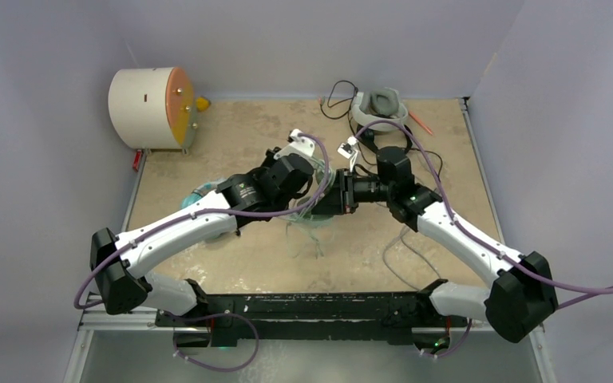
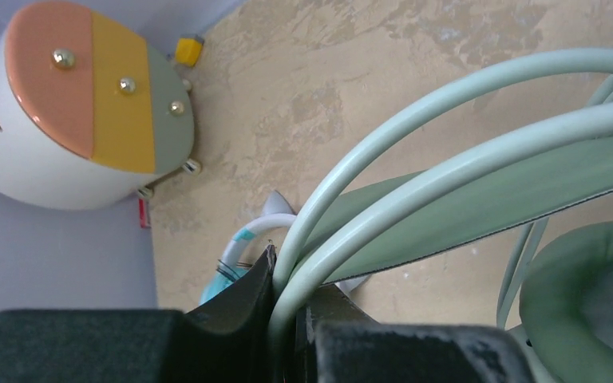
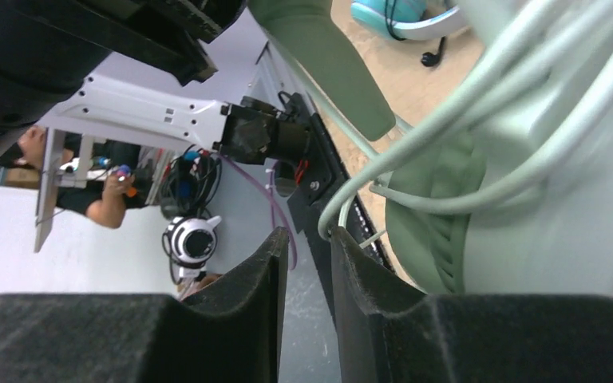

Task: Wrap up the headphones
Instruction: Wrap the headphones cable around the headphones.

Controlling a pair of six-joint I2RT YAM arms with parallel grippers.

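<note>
**Fingers [image 2: 247, 299] up close, headset half hidden**

Your arms [image 1: 183, 231] cover most of the mint-green headphones [image 1: 311, 227] mid-table from above; wrist views crop them. Your left gripper [image 2: 287, 291] pinches the two thin hoops of their headband [image 2: 447, 171]. Your right gripper [image 3: 307, 239]: slim gap, cable touching one fingertip [image 3: 343, 249]; you cannot tell whether it grips.

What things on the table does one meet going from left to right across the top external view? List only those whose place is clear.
cream drum with orange face → teal-cupped headset → mint-green headphones → white-and-grey headset
</note>
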